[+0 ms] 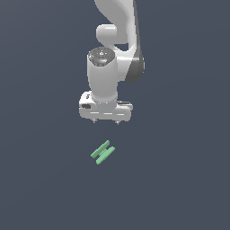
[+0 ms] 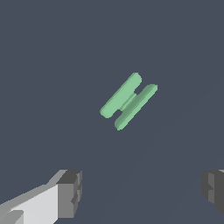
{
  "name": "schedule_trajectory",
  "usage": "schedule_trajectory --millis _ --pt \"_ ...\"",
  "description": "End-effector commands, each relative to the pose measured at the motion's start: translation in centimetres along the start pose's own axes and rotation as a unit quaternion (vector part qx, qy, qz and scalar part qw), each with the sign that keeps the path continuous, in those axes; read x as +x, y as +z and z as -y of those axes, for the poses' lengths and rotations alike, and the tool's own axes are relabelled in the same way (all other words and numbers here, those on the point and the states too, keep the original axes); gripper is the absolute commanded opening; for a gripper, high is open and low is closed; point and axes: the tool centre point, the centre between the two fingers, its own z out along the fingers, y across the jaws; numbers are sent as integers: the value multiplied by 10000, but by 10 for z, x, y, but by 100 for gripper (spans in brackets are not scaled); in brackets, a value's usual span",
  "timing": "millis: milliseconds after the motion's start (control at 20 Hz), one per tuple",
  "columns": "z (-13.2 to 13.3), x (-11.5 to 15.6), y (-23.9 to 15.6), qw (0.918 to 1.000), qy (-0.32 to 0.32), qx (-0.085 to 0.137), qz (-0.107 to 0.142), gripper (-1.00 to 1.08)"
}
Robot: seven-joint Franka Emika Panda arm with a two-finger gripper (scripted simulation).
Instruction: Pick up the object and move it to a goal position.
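Observation:
The object (image 1: 103, 152) is a small light-green piece of two short parallel bars joined in the middle, lying flat and diagonal on the dark grey floor. My white gripper (image 1: 106, 122) hangs above it, apart from it, with only the short tips of its fingers showing under the hand. In the wrist view the object (image 2: 128, 101) lies ahead of the gripper (image 2: 142, 192), and the two grey fingertips (image 2: 70, 192) stand wide apart with nothing between them. The gripper is open.
The white arm (image 1: 117, 27) rises behind the hand to the top of the exterior view. The dark grey floor (image 1: 179, 179) spreads all around the object.

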Motion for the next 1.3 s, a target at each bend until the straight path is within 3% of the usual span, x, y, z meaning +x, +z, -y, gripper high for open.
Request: schedule_trajectory --millis 0,450,850,1250 --pt "0 0 0 10000 0 0 0 100" --pt "29 3 -19 9996 -262 53 -64 100" --pt "27 5 -15 9998 -161 59 -57 100" --pt "22 17 3 9991 420 93 -24 100"
